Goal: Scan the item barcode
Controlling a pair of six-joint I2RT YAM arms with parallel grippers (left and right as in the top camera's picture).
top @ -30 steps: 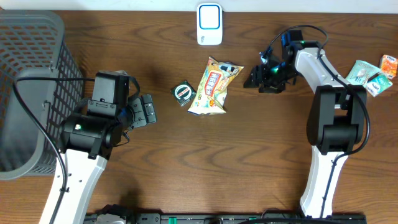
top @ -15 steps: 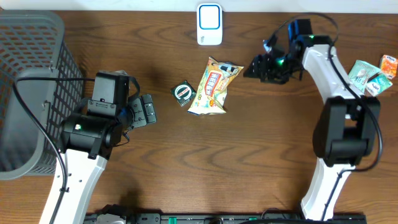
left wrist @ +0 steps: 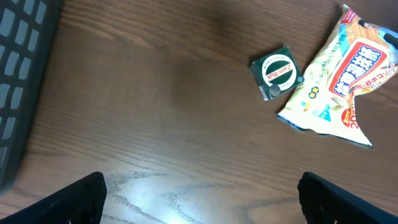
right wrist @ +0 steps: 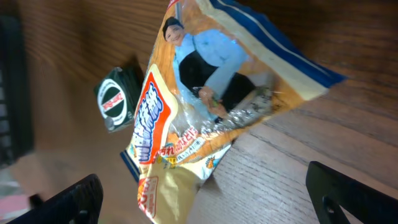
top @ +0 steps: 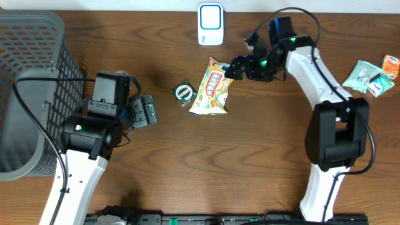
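Observation:
A yellow and orange snack bag [top: 214,87] lies flat at mid-table, with a small green packet [top: 184,94] just to its left. No barcode shows on either. A white scanner [top: 210,24] stands at the table's back edge. My right gripper [top: 236,65] hovers open over the bag's top right corner. In the right wrist view the bag [right wrist: 205,106] fills the frame and one end reaches between the wide-apart fingers of the right gripper [right wrist: 211,202]. My left gripper [top: 149,111] stands open over bare wood, left of the green packet [left wrist: 277,71] and the bag [left wrist: 342,81].
A grey mesh basket [top: 31,75] fills the left side of the table, and its wall [left wrist: 18,74] shows in the left wrist view. Several small packets [top: 370,75] lie at the far right edge.
The right arm has swung left from beside the bag to over its top right corner, and its jaws have opened wider. The left arm has not moved.

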